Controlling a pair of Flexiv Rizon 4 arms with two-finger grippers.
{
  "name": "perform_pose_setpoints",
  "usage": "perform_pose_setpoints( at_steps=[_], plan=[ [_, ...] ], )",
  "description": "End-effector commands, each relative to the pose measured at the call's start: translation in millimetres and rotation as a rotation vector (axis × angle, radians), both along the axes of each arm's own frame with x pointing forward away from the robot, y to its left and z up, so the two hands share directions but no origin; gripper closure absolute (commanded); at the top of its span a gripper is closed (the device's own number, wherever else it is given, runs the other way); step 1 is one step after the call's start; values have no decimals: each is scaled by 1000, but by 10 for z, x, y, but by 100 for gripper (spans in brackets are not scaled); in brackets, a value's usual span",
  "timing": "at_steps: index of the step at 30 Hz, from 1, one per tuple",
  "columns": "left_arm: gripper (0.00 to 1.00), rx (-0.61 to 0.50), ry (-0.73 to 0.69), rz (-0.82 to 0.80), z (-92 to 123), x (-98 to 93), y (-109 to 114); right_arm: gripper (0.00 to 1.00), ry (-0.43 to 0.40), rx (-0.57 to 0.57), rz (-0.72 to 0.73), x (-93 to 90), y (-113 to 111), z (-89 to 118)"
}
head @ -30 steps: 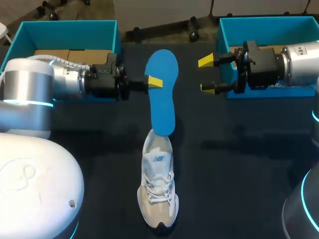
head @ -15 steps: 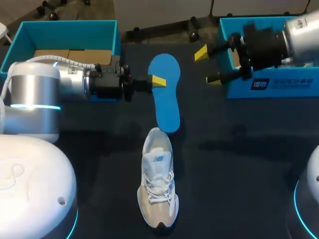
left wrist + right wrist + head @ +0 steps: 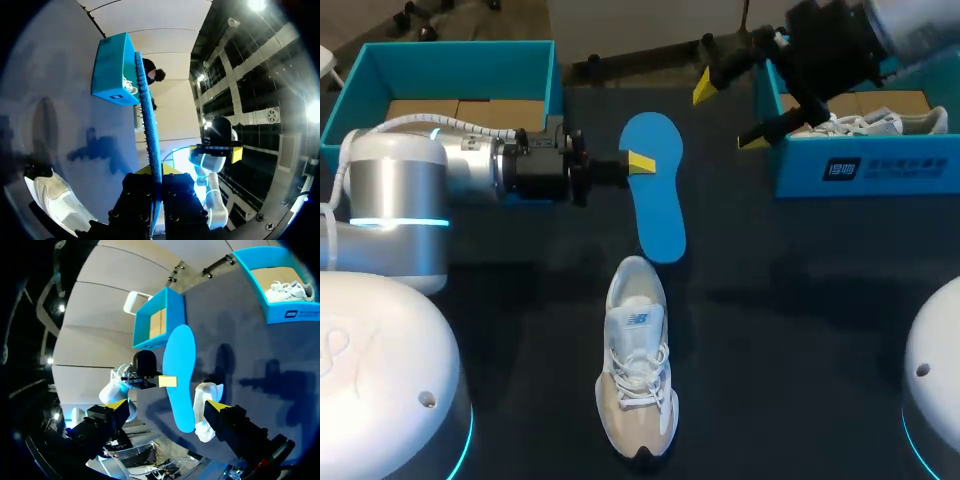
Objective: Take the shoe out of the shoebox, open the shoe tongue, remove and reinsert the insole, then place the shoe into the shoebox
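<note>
The left tool (image 3: 638, 163) was clamped on the blue insole (image 3: 655, 190), both fingers pinching one long edge near its far end. In the left wrist view the insole (image 3: 148, 125) ran edge-on straight out from between the closed fingers of that tool (image 3: 156, 192). The insole hung over the middle of the bench (image 3: 790, 330). Its long axis ran from the far side toward the robot, nearly in line with the shoe (image 3: 638, 375).

The shoe lay on its sole on the bench, toe toward the robot and heel opening toward the far side. The insole's near end sat just beyond that heel collar. I could not tell whether the two were touching or whether the end hung just above the shoe.

Reinsertion, as I judged it, turned on this relation: the shoe's mouth lay directly nearward along the insole's own axis, so the near end would have to tip down and slide toward the toe.

The right tool (image 3: 728, 114) stood with its fingers wide apart and nothing between them. It was raised by the near corner of the right shoebox (image 3: 865, 170), which held a second white shoe (image 3: 865, 122), and it was well apart from the insole. The left arm was therefore the one placed to feed the insole in
</note>
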State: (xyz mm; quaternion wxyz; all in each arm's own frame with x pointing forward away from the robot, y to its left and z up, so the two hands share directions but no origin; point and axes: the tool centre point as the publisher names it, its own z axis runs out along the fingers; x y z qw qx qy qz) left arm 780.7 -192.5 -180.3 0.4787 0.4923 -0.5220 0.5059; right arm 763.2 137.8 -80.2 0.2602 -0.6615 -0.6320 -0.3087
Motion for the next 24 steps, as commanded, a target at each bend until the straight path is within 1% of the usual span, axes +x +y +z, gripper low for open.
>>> perform_pose_setpoints(
  at_steps=[1,6,9,15,24],
  plan=[
    [100,1,-1,1,-3,-6,0,0,44,-363,-4,56,113,74],
    [100,1,-1,1,-3,-6,0,0,55,-462,-14,6,216,125],
    [100,1,-1,1,-3,-6,0,0,55,-542,-27,-40,288,177],
    [100,1,-1,1,-3,-6,0,0,50,-634,2,-98,413,246],
    [100,1,-1,1,-3,-6,0,0,56,-754,45,-60,587,233]
  ],
)
